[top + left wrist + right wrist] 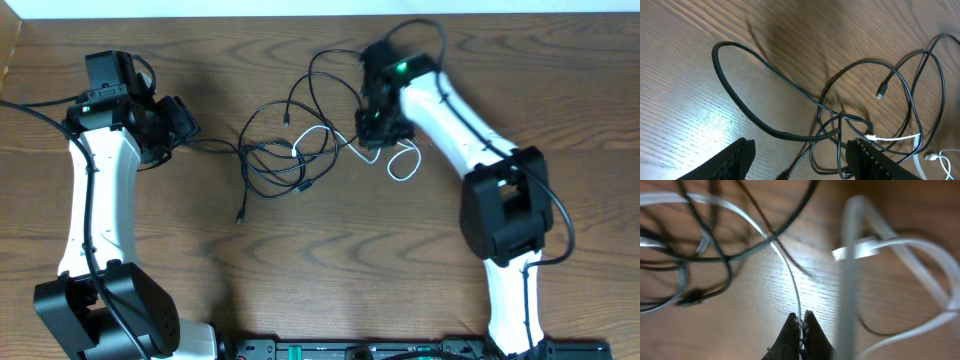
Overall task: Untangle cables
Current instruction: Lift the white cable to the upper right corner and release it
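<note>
- The thin white cord [792, 280] lies on the brown wood-grain table [330, 260]. One stretch threads into the knot of long thin black cords [268, 152] at mid-table, and its free loops lie on the right side of the knot.
- In the right wrist view, the right gripper [801, 325] has its fingertips pressed together on the white cord, which runs straight up out of the pinch and passes under or over a black strand. I cannot tell which.
- The left gripper [799, 146] has its fingers wide apart and holds nothing. A black loop lies on the table in front of it.
- Risk: nothing anchors the black bundle, so a pull on the white cord would likely drag the whole tangle along or cinch the crossings tighter.
- Risk: the cord is thin and held only at the tips, so it may slip out under tension.
- Risk: a small plug end could snag on a black loop.
</note>
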You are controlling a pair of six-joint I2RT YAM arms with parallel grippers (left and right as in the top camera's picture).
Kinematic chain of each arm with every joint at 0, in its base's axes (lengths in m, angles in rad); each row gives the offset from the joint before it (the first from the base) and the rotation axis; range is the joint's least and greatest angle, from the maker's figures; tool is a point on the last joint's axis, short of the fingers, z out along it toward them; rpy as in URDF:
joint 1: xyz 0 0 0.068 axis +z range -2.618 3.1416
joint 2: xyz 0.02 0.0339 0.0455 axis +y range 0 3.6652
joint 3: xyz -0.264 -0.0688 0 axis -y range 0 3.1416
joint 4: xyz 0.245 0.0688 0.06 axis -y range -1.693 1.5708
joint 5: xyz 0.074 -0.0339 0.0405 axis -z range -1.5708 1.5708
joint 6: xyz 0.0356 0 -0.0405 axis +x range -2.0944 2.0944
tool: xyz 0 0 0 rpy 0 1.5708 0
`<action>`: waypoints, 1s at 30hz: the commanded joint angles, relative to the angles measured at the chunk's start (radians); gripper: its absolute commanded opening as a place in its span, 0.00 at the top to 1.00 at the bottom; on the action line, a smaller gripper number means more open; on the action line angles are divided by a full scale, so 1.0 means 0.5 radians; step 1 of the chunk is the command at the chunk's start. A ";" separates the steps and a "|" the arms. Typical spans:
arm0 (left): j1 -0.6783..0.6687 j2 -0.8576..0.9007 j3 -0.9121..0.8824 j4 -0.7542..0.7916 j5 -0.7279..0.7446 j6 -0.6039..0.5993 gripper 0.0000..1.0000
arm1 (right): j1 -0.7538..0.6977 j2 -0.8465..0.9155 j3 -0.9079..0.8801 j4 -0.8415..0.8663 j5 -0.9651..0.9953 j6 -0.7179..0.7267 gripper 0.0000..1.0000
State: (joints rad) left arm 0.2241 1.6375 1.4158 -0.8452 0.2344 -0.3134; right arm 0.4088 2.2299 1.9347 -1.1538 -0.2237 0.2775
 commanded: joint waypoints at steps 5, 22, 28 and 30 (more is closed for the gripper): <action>-0.002 0.024 -0.010 -0.005 0.002 0.012 0.36 | -0.339 -0.397 0.381 -0.202 -0.639 -0.479 0.99; -0.002 0.024 -0.010 -0.005 0.002 0.011 0.36 | -1.254 -0.891 0.494 -0.327 -0.797 -0.600 0.99; -0.002 0.024 -0.010 -0.005 0.002 0.011 0.36 | -1.363 -0.818 0.488 -0.012 -0.122 -0.460 0.99; -0.002 0.024 -0.010 -0.005 0.003 0.011 0.36 | -1.393 -0.771 0.488 0.117 0.010 -0.461 0.99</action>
State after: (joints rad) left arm 0.2241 1.6375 1.4158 -0.8452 0.2344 -0.3134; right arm -0.2657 1.8030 2.1773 -1.1385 -0.4088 0.0280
